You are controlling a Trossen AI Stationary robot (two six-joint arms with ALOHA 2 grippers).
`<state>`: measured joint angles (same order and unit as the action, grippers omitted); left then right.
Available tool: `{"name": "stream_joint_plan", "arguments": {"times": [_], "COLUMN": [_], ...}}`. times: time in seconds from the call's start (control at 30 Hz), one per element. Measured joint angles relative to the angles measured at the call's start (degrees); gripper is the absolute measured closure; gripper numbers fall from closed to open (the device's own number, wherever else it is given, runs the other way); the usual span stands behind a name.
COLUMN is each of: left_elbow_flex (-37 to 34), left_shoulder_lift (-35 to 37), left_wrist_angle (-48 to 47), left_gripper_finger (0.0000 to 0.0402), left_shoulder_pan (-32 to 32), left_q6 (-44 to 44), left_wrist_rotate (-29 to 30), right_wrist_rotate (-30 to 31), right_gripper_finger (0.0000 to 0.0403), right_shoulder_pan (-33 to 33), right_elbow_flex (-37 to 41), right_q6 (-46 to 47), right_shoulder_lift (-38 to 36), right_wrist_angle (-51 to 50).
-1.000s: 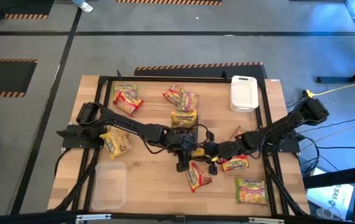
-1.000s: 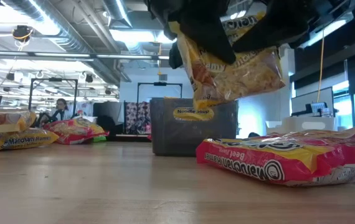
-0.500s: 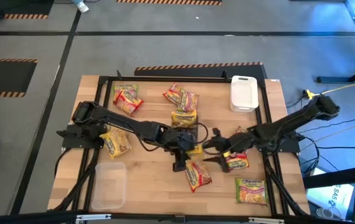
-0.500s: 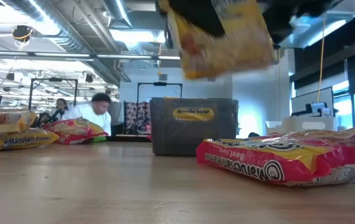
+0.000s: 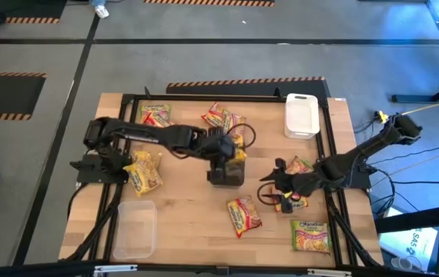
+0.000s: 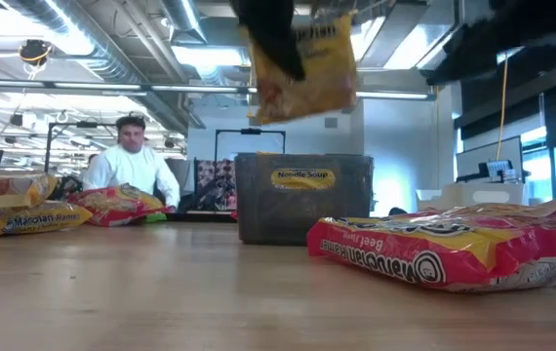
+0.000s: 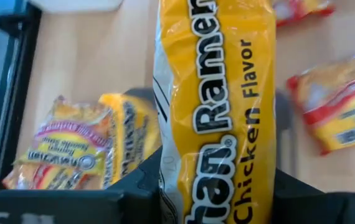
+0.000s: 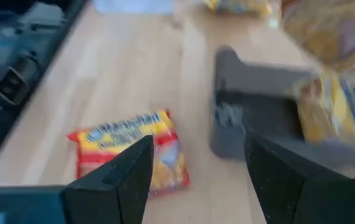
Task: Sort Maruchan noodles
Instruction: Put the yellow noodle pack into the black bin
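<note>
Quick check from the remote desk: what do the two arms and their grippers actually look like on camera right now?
Both arms are dark, near-black, built of slim jointed links with black cables looping alongside. The left gripper and right gripper each end in two flat, dark, angular fingers, matte, with small white markings visible on the left gripper. A yellow cable runs off near the right arm's base.

Your left gripper [image 5: 233, 151] reaches to mid-tabletop, its arm stretched from the left edge, fingers clamped on a yellow packet [image 7: 218, 112]. Your right gripper [image 5: 269, 187] hovers well above the table at right-centre, fingers [image 8: 118, 171] spread apart, holding nothing.
</note>
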<state>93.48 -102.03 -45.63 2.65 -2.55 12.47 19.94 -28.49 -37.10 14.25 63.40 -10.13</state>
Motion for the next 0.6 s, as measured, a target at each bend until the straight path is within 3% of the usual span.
{"name": "stream_joint_plan", "arguments": {"times": [0.17, 0.6], "left_elbow_flex": [-2.05, -9.44], "left_shoulder_lift": [-1.41, -4.65], "left_wrist_angle": [0.9, 10.45], "left_gripper_finger": [0.028, 0.0279], "left_shoulder_pan": [-3.89, -7.47], "left_q6": [-3.74, -5.17], "left_wrist_rotate": [-5.97, -12.42], "right_wrist_rotate": [0.42, 1.98], "right_gripper_finger": [0.0176, 0.0176], "right_shoulder_pan": [-0.04, -0.04], "right_elbow_flex": [3.26, 5.85], "right_q6": [3.38, 5.32], "right_shoulder_lift": [1.49, 2.49], "right_wrist_angle": [3.6, 7.36]}}
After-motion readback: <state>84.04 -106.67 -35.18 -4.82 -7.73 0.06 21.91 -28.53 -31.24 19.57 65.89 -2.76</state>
